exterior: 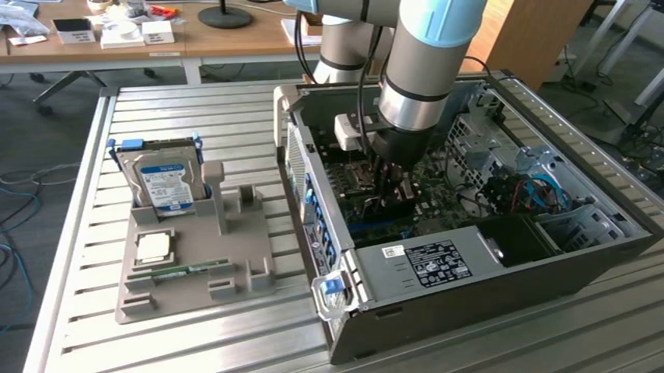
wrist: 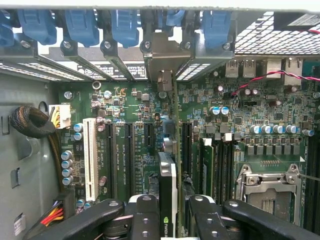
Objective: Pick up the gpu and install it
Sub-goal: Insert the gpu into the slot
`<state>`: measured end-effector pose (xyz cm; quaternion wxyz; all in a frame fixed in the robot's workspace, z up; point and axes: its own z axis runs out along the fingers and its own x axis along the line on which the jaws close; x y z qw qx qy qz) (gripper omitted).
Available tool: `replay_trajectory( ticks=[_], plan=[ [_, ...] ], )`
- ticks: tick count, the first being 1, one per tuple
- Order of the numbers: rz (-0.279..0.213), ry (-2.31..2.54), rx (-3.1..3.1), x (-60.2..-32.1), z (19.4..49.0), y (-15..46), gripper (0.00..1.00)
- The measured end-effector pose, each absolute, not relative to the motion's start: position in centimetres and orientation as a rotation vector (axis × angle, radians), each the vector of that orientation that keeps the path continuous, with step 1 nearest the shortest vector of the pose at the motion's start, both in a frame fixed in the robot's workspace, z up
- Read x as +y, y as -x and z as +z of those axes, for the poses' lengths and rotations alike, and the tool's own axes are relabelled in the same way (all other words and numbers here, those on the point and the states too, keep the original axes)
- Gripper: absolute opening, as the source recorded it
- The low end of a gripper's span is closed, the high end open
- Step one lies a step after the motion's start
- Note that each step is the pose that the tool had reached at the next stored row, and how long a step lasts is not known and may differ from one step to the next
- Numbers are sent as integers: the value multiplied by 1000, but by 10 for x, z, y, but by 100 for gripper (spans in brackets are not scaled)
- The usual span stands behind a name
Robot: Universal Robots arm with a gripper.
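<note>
My gripper [exterior: 394, 190] reaches down into the open computer case [exterior: 581, 264], over the motherboard [wrist: 125, 105]. The gpu [wrist: 167, 185] stands on edge between my fingers [wrist: 145, 215], a thin dark card seen from above. It lines up with an expansion slot, and its metal bracket [wrist: 162, 52] reaches the rear slot openings under the blue latches [wrist: 125, 25]. The gripper [wrist: 172, 220] is shut on the card's upper edge. I cannot tell how deep the card's lower edge sits in the slot.
A white slot [wrist: 90, 160] and black slots [wrist: 127, 155] lie beside the card, and the CPU socket [wrist: 270, 185] sits on its other side. At the exterior view's left, a grey holder [exterior: 249, 233] carries a hard drive [exterior: 164, 183], a CPU chip [exterior: 154, 247] and a RAM stick [exterior: 192, 270].
</note>
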<state>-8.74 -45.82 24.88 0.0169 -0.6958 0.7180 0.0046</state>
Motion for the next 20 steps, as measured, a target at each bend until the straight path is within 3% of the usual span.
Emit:
replay_trajectory(
  ticks=[20],
  plan=[
    [14, 2163, 2232, -458, 244, 89, 27]
  ],
)
